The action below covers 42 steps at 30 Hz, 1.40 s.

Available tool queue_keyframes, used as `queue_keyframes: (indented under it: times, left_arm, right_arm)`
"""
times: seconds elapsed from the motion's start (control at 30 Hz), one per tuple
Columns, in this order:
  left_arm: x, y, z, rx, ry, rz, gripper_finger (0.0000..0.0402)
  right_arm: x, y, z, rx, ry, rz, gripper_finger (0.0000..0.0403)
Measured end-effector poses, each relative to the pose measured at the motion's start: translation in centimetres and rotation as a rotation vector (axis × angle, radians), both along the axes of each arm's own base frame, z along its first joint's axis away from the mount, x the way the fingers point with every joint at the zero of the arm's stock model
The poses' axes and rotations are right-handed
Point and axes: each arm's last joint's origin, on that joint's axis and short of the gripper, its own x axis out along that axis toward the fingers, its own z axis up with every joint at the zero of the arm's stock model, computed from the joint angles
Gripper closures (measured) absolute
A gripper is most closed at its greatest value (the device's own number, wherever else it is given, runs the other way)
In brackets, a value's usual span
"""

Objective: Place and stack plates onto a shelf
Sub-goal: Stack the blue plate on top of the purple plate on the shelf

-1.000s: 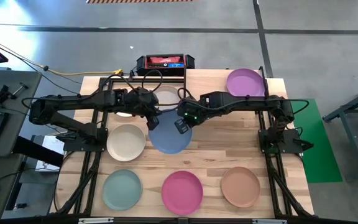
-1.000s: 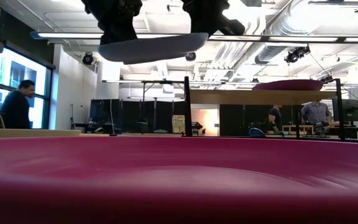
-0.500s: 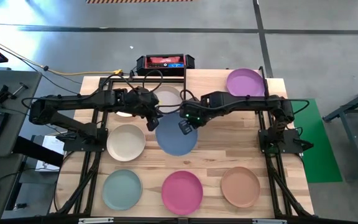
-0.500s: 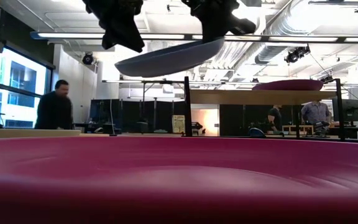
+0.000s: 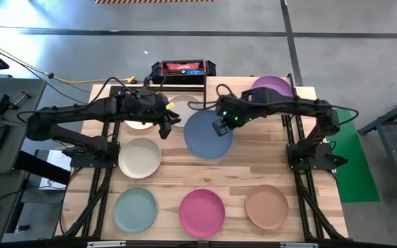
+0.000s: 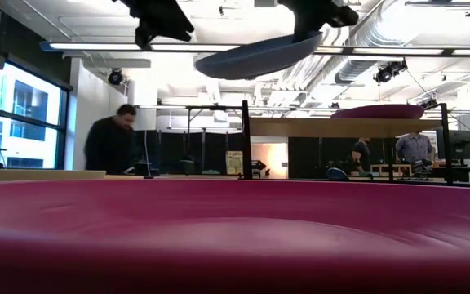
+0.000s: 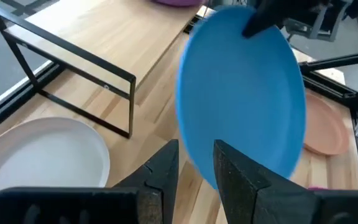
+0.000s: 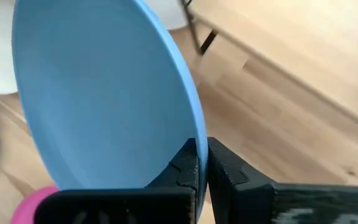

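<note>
Nearest, magenta plate lies at the table's front edge, between teal-green plate and tan-brown plate. Mid-table, right gripper is clamped on the rim of the blue plate, holding it tilted above the wood. Left gripper hangs just beside it, fingers slightly parted, holding nothing. Farther back, purple plate rests on the shelf.

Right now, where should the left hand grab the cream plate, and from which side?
Probably the rim: the cream plate lies flat and shallow, so only its thin raised edge can be pinched. Come from above, one finger inside and one outside, at the edge nearest the left hand.
</note>
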Motion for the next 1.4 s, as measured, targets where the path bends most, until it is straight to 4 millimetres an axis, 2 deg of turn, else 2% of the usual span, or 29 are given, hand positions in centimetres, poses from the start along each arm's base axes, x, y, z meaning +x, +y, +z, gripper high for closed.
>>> queue_keyframes:
  times: [0.33,0.67,0.93,1.17,1.4]
  left_arm:
    - [-0.2,0.0,0.2,0.003,-0.009,0.003,0.0311]
    - [-0.2,0.0,0.2,0.005,-0.008,0.007,0.0312]
    - [-0.3,0.3,0.2,0.03,-0.005,0.064,0.0312]
    - [-0.4,1.1,0.2,0.028,-0.005,0.1,0.0312]
    - [-0.7,2.0,0.2,0.028,-0.004,0.139,0.0312]
  right_arm:
    - [-4.4,-3.6,3.0,-0.076,-0.023,-0.004,0.0403]
    - [-10.6,-8.4,5.7,-0.159,-0.044,-0.09,0.0403]
    - [-14.9,-11.5,6.8,-0.185,-0.054,-0.168,0.0403]
    - [-17.0,-13.0,6.8,-0.179,-0.02,-0.217,0.0403]
    - [-17.8,-12.8,6.6,-0.176,-0.001,-0.228,0.0403]
